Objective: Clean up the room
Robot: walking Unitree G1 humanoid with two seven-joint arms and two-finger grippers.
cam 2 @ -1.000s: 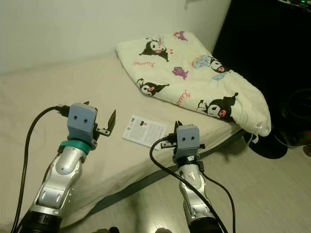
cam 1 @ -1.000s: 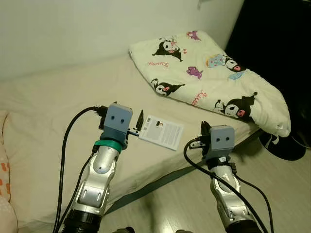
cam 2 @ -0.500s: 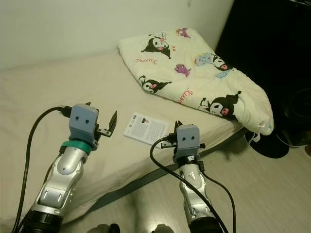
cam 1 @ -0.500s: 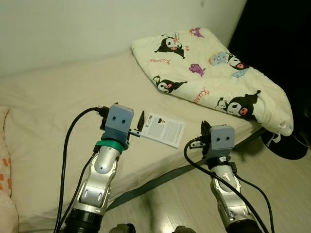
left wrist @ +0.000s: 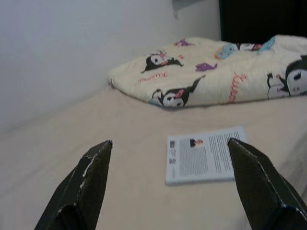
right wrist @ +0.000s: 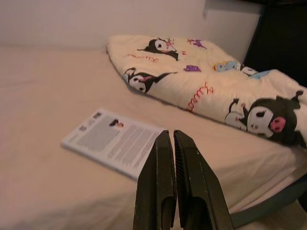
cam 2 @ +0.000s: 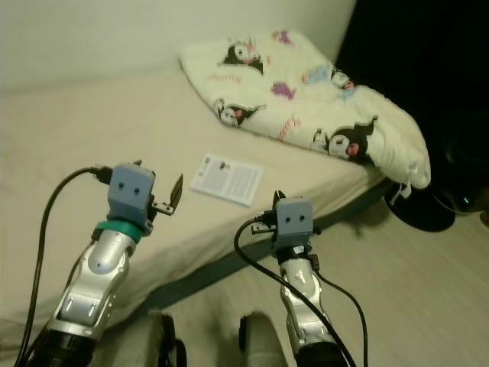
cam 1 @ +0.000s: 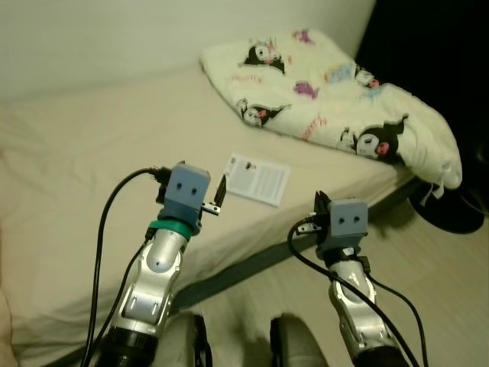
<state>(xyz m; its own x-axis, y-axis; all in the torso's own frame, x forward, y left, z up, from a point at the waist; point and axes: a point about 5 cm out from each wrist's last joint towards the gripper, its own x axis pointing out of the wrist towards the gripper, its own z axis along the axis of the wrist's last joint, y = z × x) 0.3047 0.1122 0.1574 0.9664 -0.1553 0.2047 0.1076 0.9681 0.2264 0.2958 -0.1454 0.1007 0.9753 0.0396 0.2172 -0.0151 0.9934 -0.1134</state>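
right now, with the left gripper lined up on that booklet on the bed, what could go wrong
The booklet lies flat on the soft mattress, so the open left gripper may press it into the sheet or crease it instead of getting a finger under it. It also sits near the bed's edge, so a nudge could slide it onto the floor. The right gripper is shut and could not help without opening first.
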